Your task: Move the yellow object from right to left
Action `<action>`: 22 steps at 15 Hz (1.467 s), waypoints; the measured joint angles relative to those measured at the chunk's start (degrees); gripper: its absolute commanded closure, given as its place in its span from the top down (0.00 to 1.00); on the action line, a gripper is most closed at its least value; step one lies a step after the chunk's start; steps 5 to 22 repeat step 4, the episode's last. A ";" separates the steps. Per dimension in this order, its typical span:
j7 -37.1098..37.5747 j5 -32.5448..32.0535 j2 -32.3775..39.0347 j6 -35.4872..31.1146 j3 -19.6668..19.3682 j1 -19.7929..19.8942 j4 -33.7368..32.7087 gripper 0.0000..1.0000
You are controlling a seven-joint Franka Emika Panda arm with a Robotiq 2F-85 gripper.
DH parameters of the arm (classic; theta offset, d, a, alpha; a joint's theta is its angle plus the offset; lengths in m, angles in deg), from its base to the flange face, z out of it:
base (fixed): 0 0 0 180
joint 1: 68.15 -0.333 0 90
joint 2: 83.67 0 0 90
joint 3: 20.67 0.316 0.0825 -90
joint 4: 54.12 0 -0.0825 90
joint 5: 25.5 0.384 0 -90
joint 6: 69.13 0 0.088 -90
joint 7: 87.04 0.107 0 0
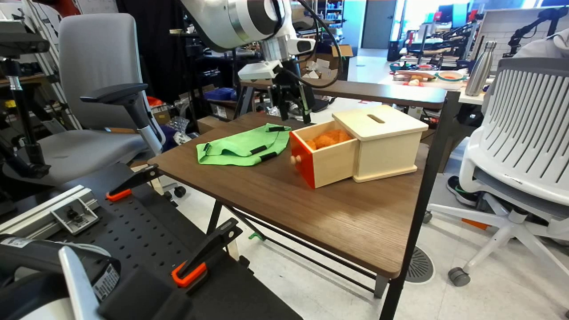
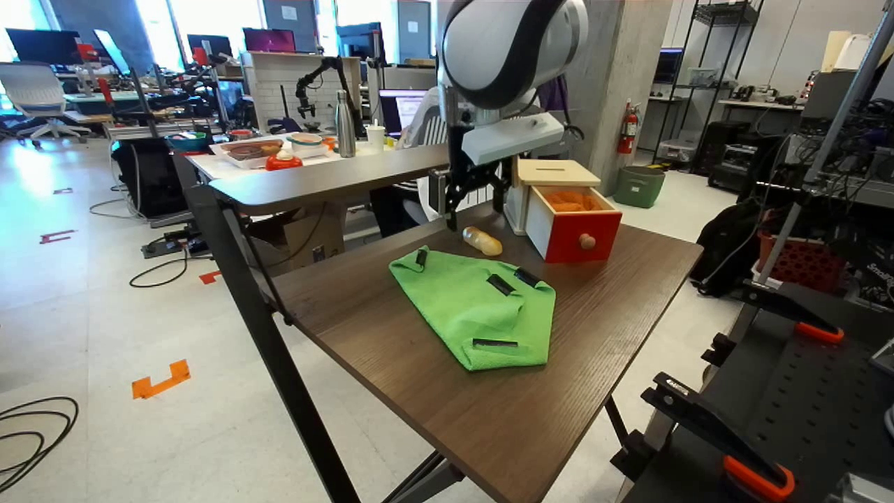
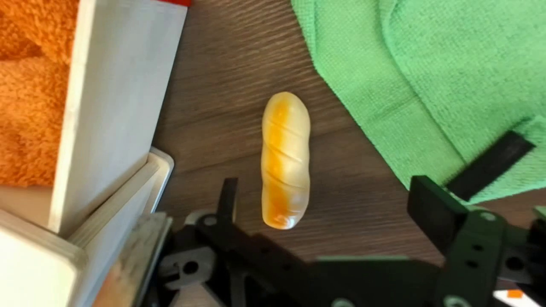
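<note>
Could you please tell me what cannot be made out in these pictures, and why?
Yellow object: not seen in an exterior view, probably hidden behind the open drawer.
Anything under the orange fluffy material: covered by it, all views.
Wooden box: cut by the left and bottom edges, wrist view.
Green cloth: cut by the top and right edges, wrist view.
Robot arm: cut off by the top edge, both exterior views.

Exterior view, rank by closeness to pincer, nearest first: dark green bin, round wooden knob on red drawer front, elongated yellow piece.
1. Elongated yellow piece, on brown tabletop
2. Round wooden knob, at right, on red drawer front
3. Dark green bin, on pale floor beyond
</note>
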 measured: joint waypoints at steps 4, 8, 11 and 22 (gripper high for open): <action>1.06 -0.48 -10.37 -4.24 -0.31 -0.62 11.13 1.00; 1.06 -0.48 -10.37 -4.24 -0.31 -0.62 11.13 1.00; 1.06 -0.48 -10.37 -4.24 -0.31 -0.62 11.13 1.00; 1.06 -0.48 -10.37 -4.24 -0.31 -0.62 11.13 1.00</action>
